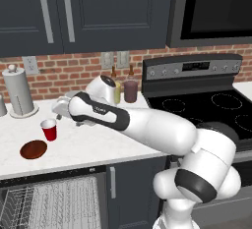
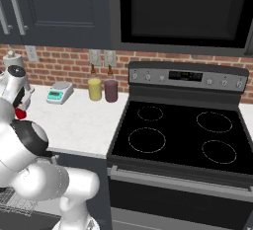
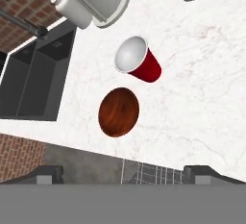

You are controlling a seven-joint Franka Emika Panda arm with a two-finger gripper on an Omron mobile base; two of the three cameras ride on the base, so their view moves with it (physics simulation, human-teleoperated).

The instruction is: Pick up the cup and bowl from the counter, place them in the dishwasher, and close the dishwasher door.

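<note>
The red cup (image 1: pixel 48 129) stands upright on the white counter (image 1: pixel 93 142), and its white inside faces the hand view (image 3: pixel 137 59). The reddish-brown bowl (image 1: pixel 33 149) lies just in front of it to the left, near the counter edge (image 3: pixel 118 111). My gripper (image 1: pixel 58 109) hangs above the counter, just behind and above the cup; it is open with nothing between its fingertips (image 3: pixel 48 172). A sliver of the cup (image 2: pixel 20 113) shows behind my arm. Below the counter, the dishwasher's grey wire rack (image 1: pixel 49 203) is pulled out. The dishwasher door is out of view.
A paper towel roll (image 1: pixel 18 93) stands at the back left, with a dark sink (image 3: pixel 33 74) beyond it. Yellow (image 2: pixel 94 89) and maroon (image 2: pixel 110 90) bottles and a small scale (image 2: pixel 58 93) sit by the brick wall. The black stovetop (image 1: pixel 211 107) lies to the right.
</note>
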